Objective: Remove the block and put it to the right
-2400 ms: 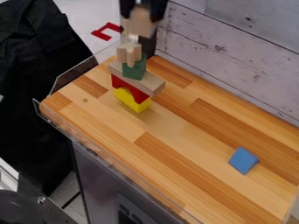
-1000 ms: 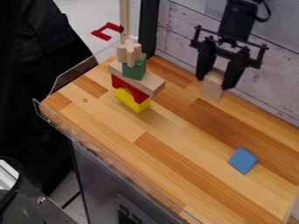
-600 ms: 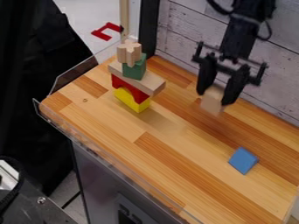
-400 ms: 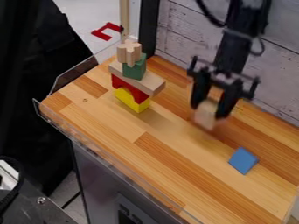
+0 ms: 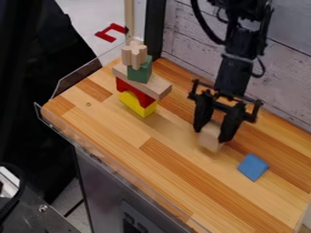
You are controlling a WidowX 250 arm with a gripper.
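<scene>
The gripper (image 5: 213, 133), closed around the block (image 5: 210, 136), holds it over the worktop (image 5: 115, 129), right of the stack (image 5: 139, 86) and near the blue piece (image 5: 253, 167). The placing step appears in hand; the next move calls for lowering if needed, then a level release.

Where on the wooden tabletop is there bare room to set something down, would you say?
The tabletop is bare between the block tower, blue block and clear rail. It is crowded around the end effector and its wooden block, near the blue one.
</scene>
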